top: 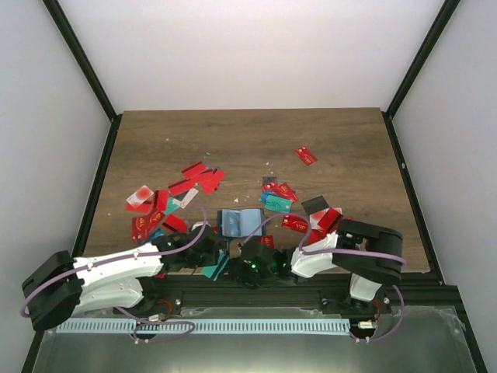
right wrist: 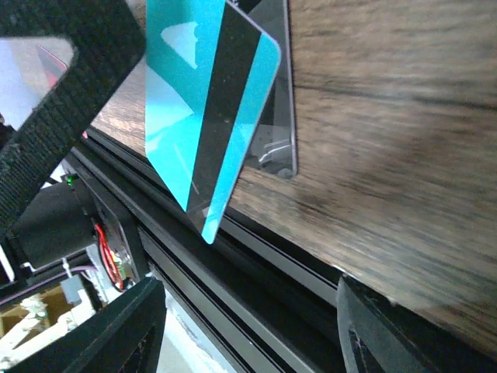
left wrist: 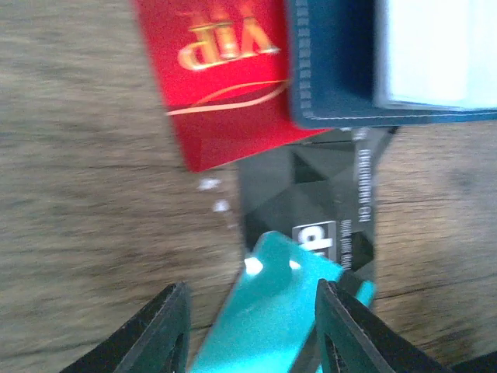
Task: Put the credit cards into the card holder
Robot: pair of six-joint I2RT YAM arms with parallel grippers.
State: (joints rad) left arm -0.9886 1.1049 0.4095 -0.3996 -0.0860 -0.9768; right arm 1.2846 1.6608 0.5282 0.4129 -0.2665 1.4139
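Observation:
The navy card holder [top: 237, 221] lies open at the near middle of the table, its light inside up; it also shows in the left wrist view [left wrist: 342, 78]. My left gripper [top: 210, 255] is part open at a teal card [left wrist: 279, 311], which sits tilted above the table's front edge. The right wrist view shows that card's black stripe [right wrist: 210, 101]. A red VIP card [left wrist: 225, 85] and a black card [left wrist: 326, 202] lie under the holder's edge. My right gripper [top: 248, 268] is open and empty beside the teal card, over the front rail [right wrist: 248, 326].
Several red cards lie scattered left [top: 155, 210], at the middle back [top: 198, 179] and right [top: 322, 217]; one lies alone at the far right [top: 306, 155]. A teal card [top: 276, 202] lies right of the holder. The black card's near end lies at the table edge.

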